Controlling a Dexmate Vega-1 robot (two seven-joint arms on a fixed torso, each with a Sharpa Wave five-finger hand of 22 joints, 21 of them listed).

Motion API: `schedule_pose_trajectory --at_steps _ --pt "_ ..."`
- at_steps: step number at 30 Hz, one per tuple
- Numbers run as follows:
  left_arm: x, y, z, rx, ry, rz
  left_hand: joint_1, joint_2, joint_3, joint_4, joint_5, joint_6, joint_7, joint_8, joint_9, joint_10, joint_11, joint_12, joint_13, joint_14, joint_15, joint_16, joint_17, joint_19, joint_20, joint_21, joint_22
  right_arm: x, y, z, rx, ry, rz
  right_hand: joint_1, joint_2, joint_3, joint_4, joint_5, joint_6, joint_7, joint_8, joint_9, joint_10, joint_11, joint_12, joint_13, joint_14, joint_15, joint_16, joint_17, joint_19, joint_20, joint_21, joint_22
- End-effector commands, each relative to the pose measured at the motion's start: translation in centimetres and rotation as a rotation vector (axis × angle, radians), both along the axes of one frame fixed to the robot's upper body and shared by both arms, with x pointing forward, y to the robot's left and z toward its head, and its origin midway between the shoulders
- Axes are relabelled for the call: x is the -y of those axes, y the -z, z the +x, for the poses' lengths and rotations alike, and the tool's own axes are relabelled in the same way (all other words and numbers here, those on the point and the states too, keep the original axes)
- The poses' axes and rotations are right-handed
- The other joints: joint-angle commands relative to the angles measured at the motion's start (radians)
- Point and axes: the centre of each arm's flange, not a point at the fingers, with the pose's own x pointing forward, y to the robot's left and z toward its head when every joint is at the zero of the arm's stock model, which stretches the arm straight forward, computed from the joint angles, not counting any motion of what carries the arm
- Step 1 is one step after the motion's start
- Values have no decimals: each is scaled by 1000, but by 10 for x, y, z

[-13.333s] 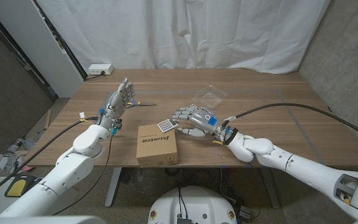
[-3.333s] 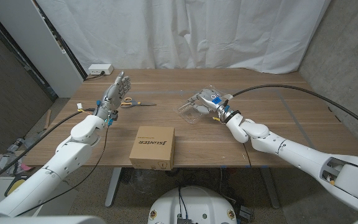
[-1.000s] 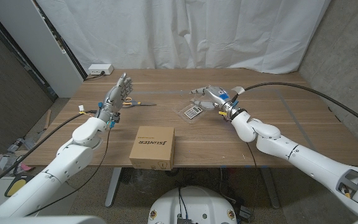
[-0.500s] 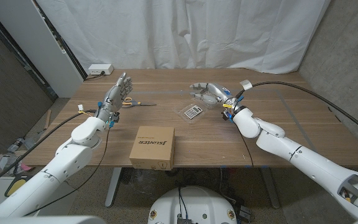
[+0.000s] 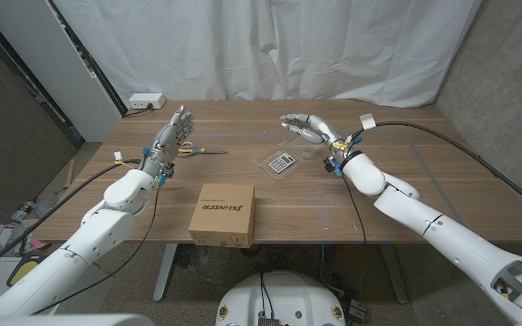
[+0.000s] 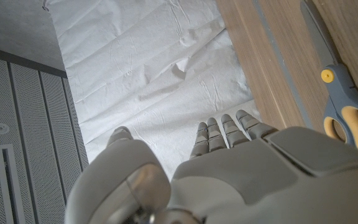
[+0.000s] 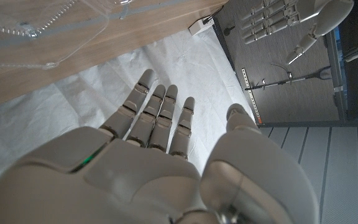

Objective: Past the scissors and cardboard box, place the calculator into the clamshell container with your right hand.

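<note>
A: Left side first. Left hand (image 5: 172, 138) raised off the tabletop (image 5: 406, 172), fingers (image 6: 224, 132) straight and slightly apart, holding nothing. Scissors (image 5: 194, 150) lie just beyond those fingers, on the wood.

B: And the cardboard box (image 5: 222, 212)?

A: Near the front edge, well short of both hands, closed, label up.

B: The calculator (image 5: 281, 163)?

A: Lying inside the clamshell container (image 5: 285, 160), just below and to the left of the right hand's fingertips. Container is clear plastic (hard to tell where the lid sits).

B: Right hand (image 5: 308, 129)?

A: Lifted above the tabletop, fingers (image 7: 157, 115) extended and apart, empty, not touching calculator or container.

B: So which step?

A: Placement looks done, I'd judge; the hand is clear of the load. What's left is a retreat toward the robot's side without clipping the container's rim.

B: Room?

A: Open wood to the right of the fingers and behind the container; the back edge and curtain (image 5: 288, 45) sit beyond. Box and scissors are well apart from that path.
</note>
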Motion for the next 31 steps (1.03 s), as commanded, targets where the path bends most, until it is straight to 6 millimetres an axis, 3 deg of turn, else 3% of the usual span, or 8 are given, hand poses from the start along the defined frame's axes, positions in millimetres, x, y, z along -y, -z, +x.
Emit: schedule_pose_trajectory --at_steps 1,13,17,31 --pt "0 1 1 0 3 -1 2 7 -5 2 0 7 -3 -2 4 -3 1 4 6 1 0 0 4 -2 -4 -1 4 15 -6 5 -136 -117 161 -11 1 -1 5 -1 -12 4 1 2 -6 11 -4 1 -9 -20 1 -1 -11 -67 -9 1" --pt "-3 2 0 2 4 -2 3 8 -8 2 0 7 -2 -2 4 -2 2 4 6 -1 0 0 4 -2 -4 -1 4 20 -10 6 -200 -165 223 -28 0 -8 10 -2 -28 0 1 1 -34 10 -9 1 -30 -9 2 -2 -25 -59 -23 1" --pt "-3 2 1 2 8 4 3 8 -9 2 0 7 -2 -2 4 -2 -1 4 6 -1 1 -1 4 -2 -5 -1 4 21 -9 6 -212 -169 235 -35 2 -10 11 -2 -32 -9 3 1 -45 -10 -8 2 -42 -8 2 -4 -34 -55 -31 2" --pt "-3 10 -10 1 9 -2 4 9 -12 2 -1 6 -4 -3 4 -3 1 4 6 -3 3 -1 4 -3 -4 -2 4 17 -4 5 -223 -166 252 -39 4 -10 9 -2 -33 -14 7 1 -49 -5 -4 2 -53 -2 3 -6 -40 -53 -39 2"
